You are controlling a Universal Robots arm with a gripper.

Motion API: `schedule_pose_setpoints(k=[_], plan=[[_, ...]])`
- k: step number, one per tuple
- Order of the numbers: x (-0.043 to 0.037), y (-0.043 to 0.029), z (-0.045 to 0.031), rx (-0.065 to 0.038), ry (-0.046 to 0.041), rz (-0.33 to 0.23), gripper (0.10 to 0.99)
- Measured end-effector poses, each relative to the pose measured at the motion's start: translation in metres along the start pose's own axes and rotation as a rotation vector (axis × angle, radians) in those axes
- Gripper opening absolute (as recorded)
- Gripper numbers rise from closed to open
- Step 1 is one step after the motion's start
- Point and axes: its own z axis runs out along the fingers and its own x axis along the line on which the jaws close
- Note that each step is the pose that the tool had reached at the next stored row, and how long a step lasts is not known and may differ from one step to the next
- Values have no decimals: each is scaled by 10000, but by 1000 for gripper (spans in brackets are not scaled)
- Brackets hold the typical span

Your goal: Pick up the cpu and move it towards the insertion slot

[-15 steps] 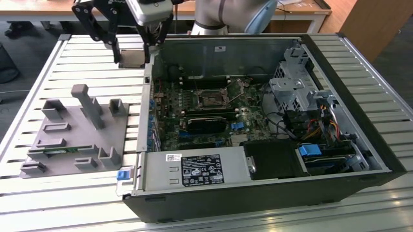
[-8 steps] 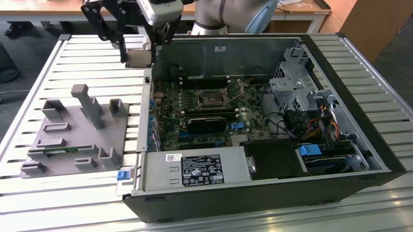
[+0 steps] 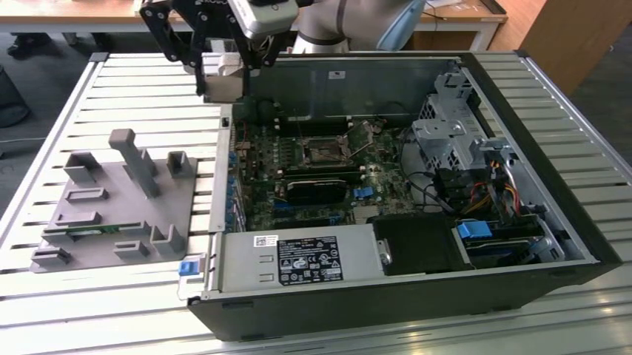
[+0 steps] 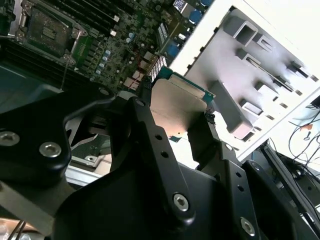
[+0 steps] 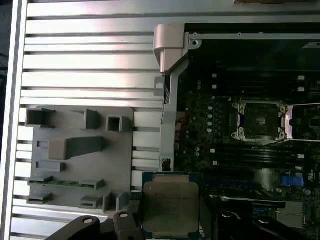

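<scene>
My gripper hangs high over the far corner of the open computer case, on the exterior view's left. It is shut on the cpu, a small square chip with a silvery face and thin rim. In the second wrist view the black fingers clamp the cpu from two sides. The insertion slot is a dark square framed by a shiny bracket in the middle of the motherboard, with the same slot lying apart from the held chip and also seen as a slot past the fingers.
A grey plastic fixture with upright posts sits on the slatted table beside the case, holding a narrow green memory stick. Inside the case are a power supply, a drive cage and loose cables.
</scene>
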Motion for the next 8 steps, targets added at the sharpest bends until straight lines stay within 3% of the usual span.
schedule_pose_setpoints(k=[8], plan=[[-190,-4,-22,-3,88,5,541]])
